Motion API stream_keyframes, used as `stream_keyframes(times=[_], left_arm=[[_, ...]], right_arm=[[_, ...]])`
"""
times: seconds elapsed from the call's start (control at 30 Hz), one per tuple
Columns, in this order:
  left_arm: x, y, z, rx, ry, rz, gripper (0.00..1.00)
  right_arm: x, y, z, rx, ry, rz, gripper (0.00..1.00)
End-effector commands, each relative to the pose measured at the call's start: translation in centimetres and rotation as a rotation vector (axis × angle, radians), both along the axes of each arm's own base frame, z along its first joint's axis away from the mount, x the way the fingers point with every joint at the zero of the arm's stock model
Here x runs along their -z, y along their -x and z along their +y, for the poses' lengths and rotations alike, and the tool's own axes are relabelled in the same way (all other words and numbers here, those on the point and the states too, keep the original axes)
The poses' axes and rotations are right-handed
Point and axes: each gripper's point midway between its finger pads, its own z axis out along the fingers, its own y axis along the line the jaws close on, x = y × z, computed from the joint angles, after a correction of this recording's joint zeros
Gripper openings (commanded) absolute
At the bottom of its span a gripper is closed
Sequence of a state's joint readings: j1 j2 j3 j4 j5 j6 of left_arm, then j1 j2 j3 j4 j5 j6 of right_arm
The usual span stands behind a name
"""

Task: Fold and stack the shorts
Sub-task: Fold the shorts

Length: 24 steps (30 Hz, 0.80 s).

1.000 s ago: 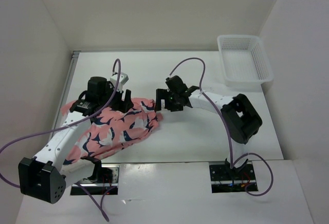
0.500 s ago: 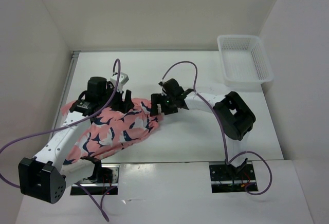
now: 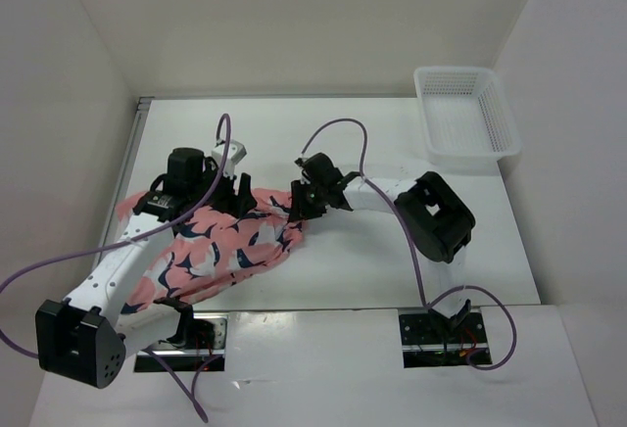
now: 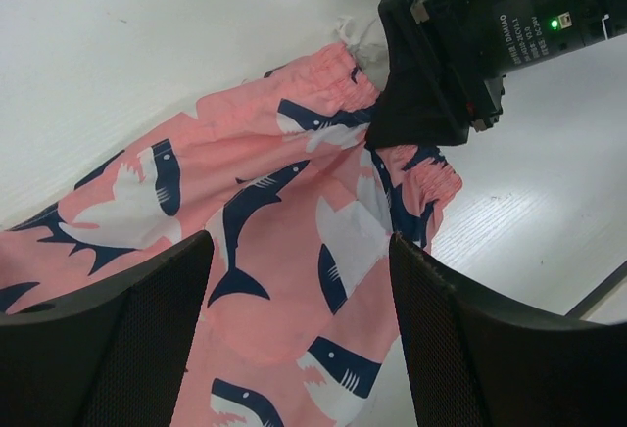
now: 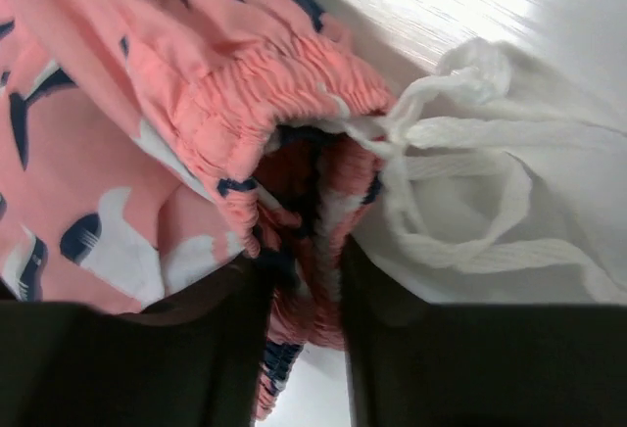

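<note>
1. Looking down from above, the shorts (image 3: 230,246) are lying rumpled on the left half of the desk (image 3: 392,260). They are pink cloth covered in navy-and-white sharks, and the near end is running under the left arm.
2. The left fingers (image 4: 118,349) are standing wide apart, released, and hovering well above the middle of the garment. The shark print is showing plainly in the gap between them.
3. Over at the right end of the cloth, the right fingers (image 5: 127,368) are sitting on the gathered edge.
4. On the right wrist view, the elastic waistband (image 5: 284,84) is bunching down into the narrow slot between those two dark fingers and filling it. They are clenched on that band, gripping the shorts by the edge.
5. A white drawstring (image 5: 460,182) is looping loose just beside the pinch, trailing onto the pale desk to its right.
6. From the left wrist view, the right arm's black head is pressing onto the ruffled band at the far end of the fabric, with a small green light (image 4: 555,23) glowing on its body.
7. A white mesh basket (image 3: 511,123) is sitting at the far right corner of the desk, well apart from the shorts.
8. A purple cable (image 3: 338,123) is arching up over the right wrist.
</note>
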<state>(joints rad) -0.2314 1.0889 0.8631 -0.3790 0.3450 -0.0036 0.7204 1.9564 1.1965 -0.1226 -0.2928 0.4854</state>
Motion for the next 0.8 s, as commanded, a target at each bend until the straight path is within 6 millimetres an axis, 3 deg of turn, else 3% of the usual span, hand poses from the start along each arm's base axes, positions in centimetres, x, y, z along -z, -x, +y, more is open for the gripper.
stream_keyframes(times=[0.0, 0.03, 0.07, 0.1, 0.17, 0.2, 0.37, 0.4, 0.47, 0.5, 0.53, 0.67, 0.77], left_arm=[[-0.5, -0.2, -0.2, 0.015, 0.019, -0.031, 0.80], [-0.5, -0.2, -0.2, 0.015, 0.019, -0.031, 0.80], [-0.5, -0.2, -0.2, 0.015, 0.019, -0.031, 0.80], [-0.6, -0.2, -0.4, 0.022, 0.024, -0.029, 0.80], [-0.3, -0.2, -0.4, 0.022, 0.022, -0.020, 0.80], [-0.1, -0.2, -0.6, 0.030, 0.027, -0.010, 0.80], [0.7, -0.3, -1.1, 0.056, 0.042, 0.020, 0.80], [1.1, -0.1, -1.1, 0.056, 0.040, 0.029, 0.80], [1.3, -0.5, -1.6, 0.074, 0.054, 0.031, 0.80], [1.5, -0.6, -1.9, 0.083, 0.055, 0.028, 0.80], [2.0, -0.9, -2.0, 0.083, 0.053, 0.040, 0.80], [3.6, -1.9, -3.1, 0.107, 0.046, 0.070, 0.80], [5.3, -3.3, -3.3, 0.091, 0.021, 0.082, 0.80]], right_arm=[[1.4, -0.6, -0.6, 0.070, 0.052, -0.020, 0.32], [1.8, -0.6, -1.0, 0.099, 0.063, -0.011, 0.23], [0.5, -0.9, -1.0, 0.117, 0.053, -0.031, 0.17], [0.4, -1.2, -1.8, 0.153, 0.080, -0.046, 0.06], [-1.9, -1.8, -2.4, 0.217, 0.074, -0.078, 0.02], [-2.0, -1.8, -3.8, 0.267, 0.121, -0.088, 0.00], [-7.2, -2.8, -10.4, 0.493, 0.109, -0.107, 0.00], [-9.6, -2.7, -11.8, 0.539, 0.078, -0.138, 0.00], [-11.5, -3.0, -15.2, 0.620, 0.090, -0.152, 0.00], [-13.6, -2.8, -16.3, 0.637, 0.063, -0.189, 0.00], [-13.8, -2.4, -17.6, 0.651, 0.084, -0.181, 0.00], [-18.1, -2.8, -19.9, 0.671, 0.076, -0.235, 0.00], [-18.3, -2.7, -20.6, 0.672, 0.117, -0.246, 0.00]])
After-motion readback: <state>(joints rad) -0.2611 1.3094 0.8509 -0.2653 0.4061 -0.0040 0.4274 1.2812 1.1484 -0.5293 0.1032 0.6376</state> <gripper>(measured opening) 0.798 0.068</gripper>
